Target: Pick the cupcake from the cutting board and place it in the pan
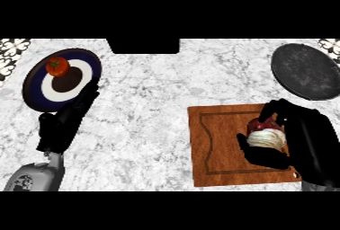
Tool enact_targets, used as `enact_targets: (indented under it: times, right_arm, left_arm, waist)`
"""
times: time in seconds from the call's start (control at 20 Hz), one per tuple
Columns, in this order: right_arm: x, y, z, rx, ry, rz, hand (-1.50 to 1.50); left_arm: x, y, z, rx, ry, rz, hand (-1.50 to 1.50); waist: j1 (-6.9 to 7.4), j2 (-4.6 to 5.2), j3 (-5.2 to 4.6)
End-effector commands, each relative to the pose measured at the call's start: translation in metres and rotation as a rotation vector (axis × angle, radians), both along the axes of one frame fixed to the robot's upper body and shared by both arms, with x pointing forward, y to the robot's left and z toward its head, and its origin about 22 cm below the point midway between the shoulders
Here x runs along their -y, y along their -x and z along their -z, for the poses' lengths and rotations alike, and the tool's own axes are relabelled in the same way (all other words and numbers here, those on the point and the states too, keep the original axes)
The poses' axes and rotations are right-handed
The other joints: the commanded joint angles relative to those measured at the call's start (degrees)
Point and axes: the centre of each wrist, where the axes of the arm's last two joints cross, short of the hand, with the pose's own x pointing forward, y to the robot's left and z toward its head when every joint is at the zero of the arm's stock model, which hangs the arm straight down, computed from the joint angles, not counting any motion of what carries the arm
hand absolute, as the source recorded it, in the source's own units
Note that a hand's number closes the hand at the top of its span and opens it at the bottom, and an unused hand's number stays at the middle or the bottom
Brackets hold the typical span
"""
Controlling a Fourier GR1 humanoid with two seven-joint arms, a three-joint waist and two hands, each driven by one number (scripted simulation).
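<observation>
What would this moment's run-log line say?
right hand: shut on cupcake | cupcake: over cutting board | pan: empty | left hand: open

We see the cupcake (267, 137) half hidden by the right hand (302, 139), cutting board's (216, 143) right edge covered, plate's (60, 81) lower rim behind left hand (63, 123)

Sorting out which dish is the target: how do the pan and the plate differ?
The pan is plain dark grey and bare; the plate is dark blue with a white ring and dark centre, and carries a tomato. The pan lies at the far right beyond the cutting board; the plate lies at the far left by the left hand. Both are round.
</observation>
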Motion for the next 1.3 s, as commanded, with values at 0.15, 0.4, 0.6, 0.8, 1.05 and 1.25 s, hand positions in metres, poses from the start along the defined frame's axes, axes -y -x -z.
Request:
enact_targets:
  times: [0.15,0.4,0.6,0.8,1.05,1.25]
  right_arm:
    - [0.034,-0.035,0.008,0.079,-0.213,0.090,1.50]
    - [0.093,-0.066,0.016,0.097,-0.257,0.106,1.50]
    - [0.113,-0.107,0.020,0.105,-0.189,0.151,1.50]
    - [0.138,-0.128,0.048,0.146,-0.140,0.203,1.50]
    - [0.171,-0.156,0.051,0.153,-0.133,0.235,1.50]
    - [0.193,-0.160,0.057,0.187,-0.154,0.231,1.50]
  left_arm:
    - [0.010,0.001,0.017,-0.003,0.024,0.018,0.00]
    - [-0.009,-0.012,-0.005,0.003,0.005,-0.004,0.00]
    - [0.005,0.007,0.007,0.000,0.002,0.033,0.00]
    - [0.005,0.001,-0.005,-0.007,0.001,0.024,0.00]
    - [0.016,-0.002,0.001,0.013,-0.008,0.028,0.00]
    - [0.012,-0.009,-0.005,0.017,0.010,0.045,0.00]
  waist:
    - [0.54,0.25,0.03]
    - [0.60,0.24,0.03]
    - [1.16,0.28,0.02]
    - [1.54,0.42,0.06]
    - [2.43,0.82,0.11]
    - [2.16,0.78,0.11]
